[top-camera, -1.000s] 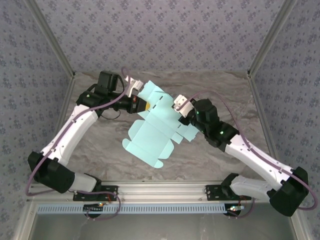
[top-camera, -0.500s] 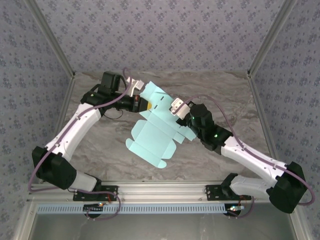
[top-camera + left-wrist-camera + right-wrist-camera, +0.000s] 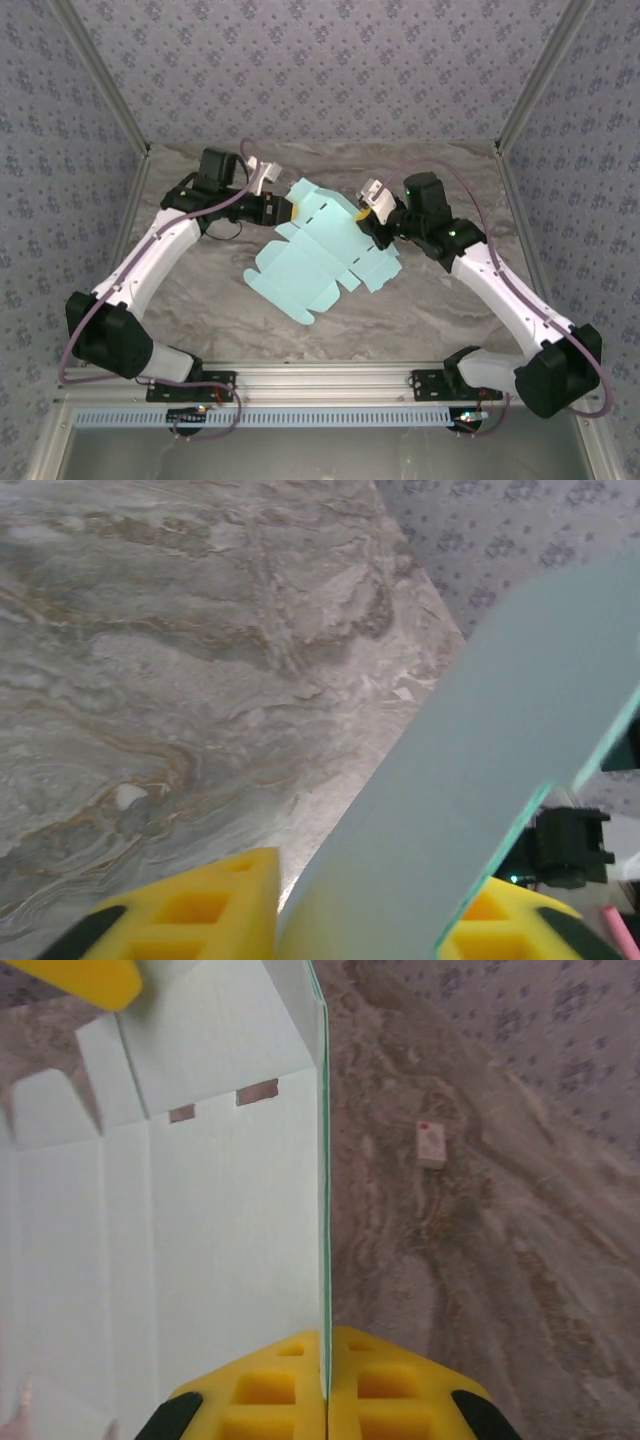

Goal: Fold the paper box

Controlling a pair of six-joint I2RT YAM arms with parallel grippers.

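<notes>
The paper box (image 3: 320, 250) is a flat pale blue die-cut sheet, held tilted above the marble table between the two arms. My left gripper (image 3: 292, 212) is at its far left flap. In the left wrist view that flap (image 3: 470, 780) runs between my yellow fingers (image 3: 200, 910), which stand apart with a gap beside the card, so the left gripper (image 3: 365, 880) is open. My right gripper (image 3: 362, 212) is at the sheet's far right edge. Seen from the right wrist, its pads (image 3: 327, 1345) are pressed together on the thin edge of the sheet (image 3: 200, 1240).
A tiny white tag (image 3: 431, 1145) with a red dot lies on the table beyond the sheet's edge. Patterned walls close the table (image 3: 200, 290) at the back and both sides. The arm bases and a metal rail (image 3: 320, 378) sit at the near edge.
The left jaws have opened off the flap they were pinching. The right gripper has turned almost in place, still gripping the sheet, which has shifted with it.
</notes>
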